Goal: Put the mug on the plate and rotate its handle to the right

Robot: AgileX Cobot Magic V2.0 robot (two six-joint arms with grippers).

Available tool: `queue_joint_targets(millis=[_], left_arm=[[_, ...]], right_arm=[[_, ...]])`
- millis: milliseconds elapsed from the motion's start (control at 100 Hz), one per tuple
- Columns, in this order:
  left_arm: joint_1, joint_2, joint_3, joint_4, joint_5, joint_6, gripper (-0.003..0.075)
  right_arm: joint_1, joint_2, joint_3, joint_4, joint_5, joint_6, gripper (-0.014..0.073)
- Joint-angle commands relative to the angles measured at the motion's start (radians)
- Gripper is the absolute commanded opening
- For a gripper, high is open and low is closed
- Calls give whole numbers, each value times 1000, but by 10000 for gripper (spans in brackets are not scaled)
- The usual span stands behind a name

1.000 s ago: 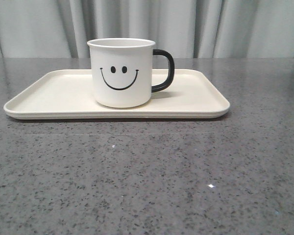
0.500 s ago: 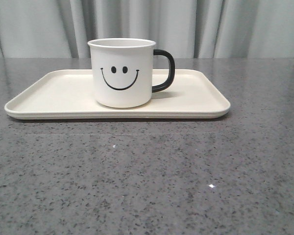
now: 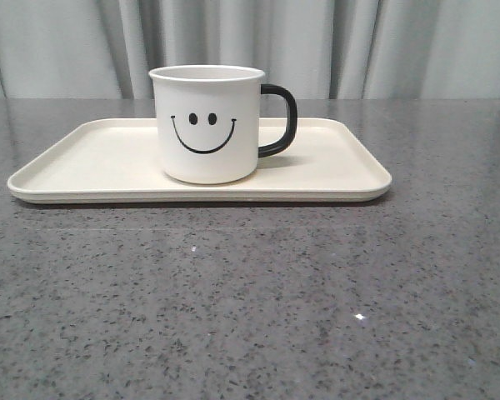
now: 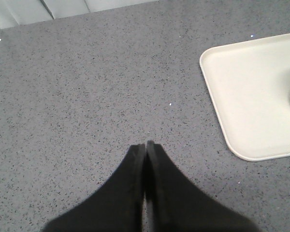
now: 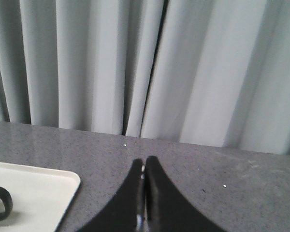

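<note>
1. One mug (image 3: pixel 207 125) stands upright on the plate (image 3: pixel 83 162), roughly mid-plate, a bit left of centre in the front view; smiley print faces the camera.
2. Handle (image 3: pixel 280 121) sticks out to the right side of the mug, black loop, sitting over the plate's right half.
3. Plate lies flat on the grey speckled desk (image 3: pixel 250 300), long side across the front view, rim raised all round.
4. Left pincer (image 4: pixel 145 147): both black fingers pressed together at the tips, closed on nothing, hovering over bare desk (image 4: pixel 87 87).
5. Left wrist view: a rounded corner of the plate (image 4: pixel 241 87) shows off to one side of the pincer, well apart from the tips; a small pale curve at the frame edge is probably the mug base, too cropped to tell.
6. Right pincer (image 5: pixel 144 164): fingers also closed tip to tip, holding nothing, above the desk (image 5: pixel 222 169).
7. Right wrist view: plate corner (image 5: pixel 43 193) near the pincer but apart from it; a piece of the handle (image 5: pixel 2 205) shows at the frame edge over the plate.
8. Grey pleated curtain (image 5: pixel 135 63) hangs behind the desk; also seen behind the mug in the front view (image 3: pixel 400 46).
9. Neither arm shows in the front view.
</note>
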Motion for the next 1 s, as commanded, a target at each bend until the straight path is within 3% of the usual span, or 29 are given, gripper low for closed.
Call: queue_joint_targets(millis=[0, 990], left_arm=[[-6, -2, -21, 29, -67, -9, -20], [-6, -2, -21, 0, -65, -9, -20]], right_arm=[[-6, -16, 5, 2, -86, -11, -69], [-6, -19, 10, 6, -112, -11, -69]])
